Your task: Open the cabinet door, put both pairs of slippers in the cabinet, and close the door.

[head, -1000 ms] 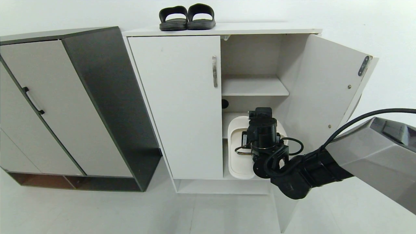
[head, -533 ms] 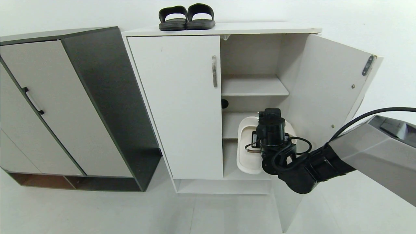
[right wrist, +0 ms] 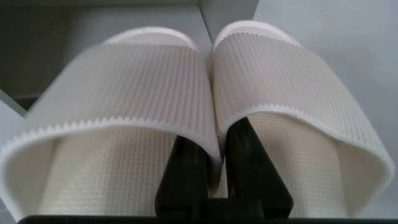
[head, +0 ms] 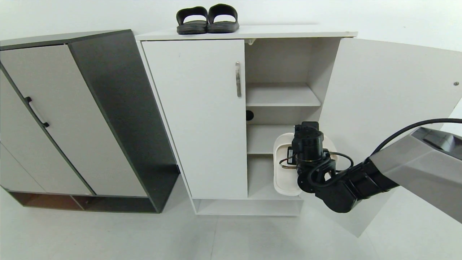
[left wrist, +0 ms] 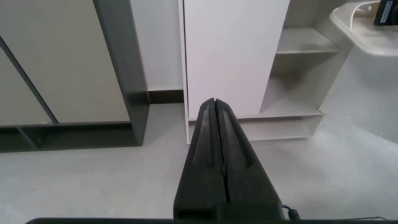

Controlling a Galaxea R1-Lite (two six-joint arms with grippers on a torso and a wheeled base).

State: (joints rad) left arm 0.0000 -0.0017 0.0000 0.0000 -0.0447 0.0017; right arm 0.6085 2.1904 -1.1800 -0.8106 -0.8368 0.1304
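A pair of white slippers (head: 283,175) hangs in front of the right edge of the white cabinet's (head: 198,119) open side, at lower-shelf height. My right gripper (head: 288,163) is shut on them. In the right wrist view the fingers (right wrist: 249,168) pinch the inner edges of the two ribbed straps (right wrist: 124,81). A pair of black slippers (head: 207,20) sits on the cabinet top. The right door (head: 379,108) stands wide open and the left door is closed. My left gripper (left wrist: 214,109) is shut and holds nothing, low above the floor before the cabinet; the white slippers (left wrist: 367,31) show past it.
Inside the open side are an upper shelf (head: 281,95), a middle shelf (head: 260,139) and a bottom board (head: 260,180), all bare. A grey and dark cabinet (head: 54,115) stands to the left. The floor in front is bare.
My right arm has carried the white slippers to the right, away from the shelf opening's middle. The right door has swung much wider open.
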